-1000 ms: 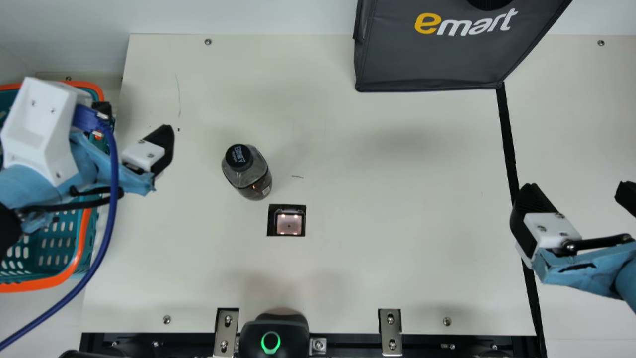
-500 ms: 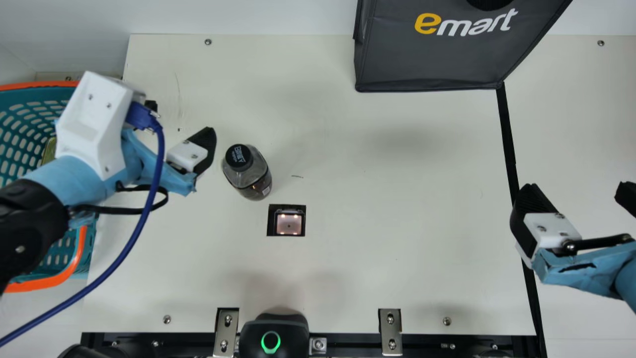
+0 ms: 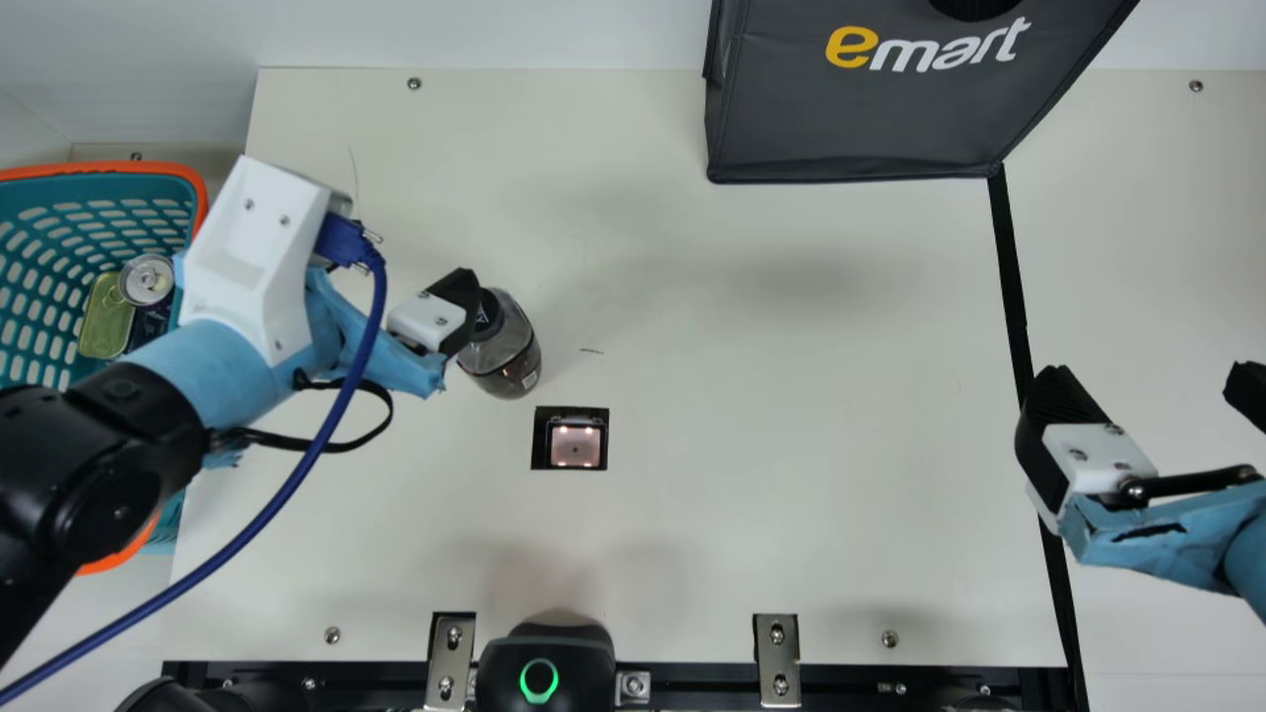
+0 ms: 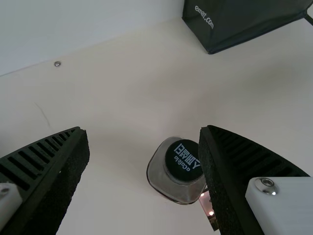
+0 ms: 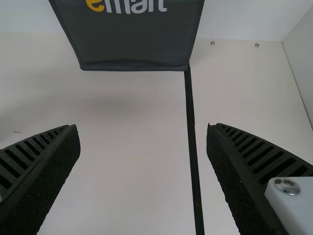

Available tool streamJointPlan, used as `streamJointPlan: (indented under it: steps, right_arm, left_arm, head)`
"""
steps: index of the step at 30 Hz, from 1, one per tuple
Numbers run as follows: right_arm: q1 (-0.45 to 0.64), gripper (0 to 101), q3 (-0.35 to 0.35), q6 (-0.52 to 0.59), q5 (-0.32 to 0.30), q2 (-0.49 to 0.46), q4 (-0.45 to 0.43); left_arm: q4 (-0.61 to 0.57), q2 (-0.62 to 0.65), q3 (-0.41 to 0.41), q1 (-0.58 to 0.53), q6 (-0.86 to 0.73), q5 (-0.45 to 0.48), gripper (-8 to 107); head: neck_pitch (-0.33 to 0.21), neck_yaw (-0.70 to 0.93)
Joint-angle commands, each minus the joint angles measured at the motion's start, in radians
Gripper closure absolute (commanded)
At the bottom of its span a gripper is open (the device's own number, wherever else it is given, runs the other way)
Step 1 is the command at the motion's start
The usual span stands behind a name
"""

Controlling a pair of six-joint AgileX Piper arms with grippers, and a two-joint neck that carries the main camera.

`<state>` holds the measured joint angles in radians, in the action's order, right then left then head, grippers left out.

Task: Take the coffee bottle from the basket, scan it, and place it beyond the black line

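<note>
With the left claw wide open and holding nothing, centre it over the bottle before lowering, then squeeze evenly.

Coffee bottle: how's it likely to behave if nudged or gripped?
The coffee bottle stands upright, so a push near its dark cap could tip it. The squarish body should resist rolling. Its clear wall looks smooth and rigid: likely little squeeze, possibly slippery.
</note>
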<state>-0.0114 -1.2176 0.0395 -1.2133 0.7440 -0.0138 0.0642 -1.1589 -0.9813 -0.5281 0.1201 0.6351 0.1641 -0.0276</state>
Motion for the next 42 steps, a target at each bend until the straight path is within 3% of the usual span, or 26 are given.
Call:
streamJointPlan:
  steps: [1, 22, 42]
  right_arm:
    - [0.0, 10, 0.0, 0.0, 0.0, 0.0, 0.0]
    - [0.0, 10, 0.0, 0.0, 0.0, 0.0, 0.0]
    - [0.0, 10, 0.0, 0.0, -0.001, 0.0, 0.0]
  left_arm:
    - [0.015, -0.004, 0.002, -0.015, 0.045, 0.001, 9]
    - [0.159, -0.083, 0.001, -0.121, 0.324, 0.04, 9]
    - [0.184, -0.173, -0.021, -0.154, 0.436, 0.076, 9]
  head:
    - [-0.026, 0.0]
    - [-0.026, 0.0]
    - [-0.026, 0.0]
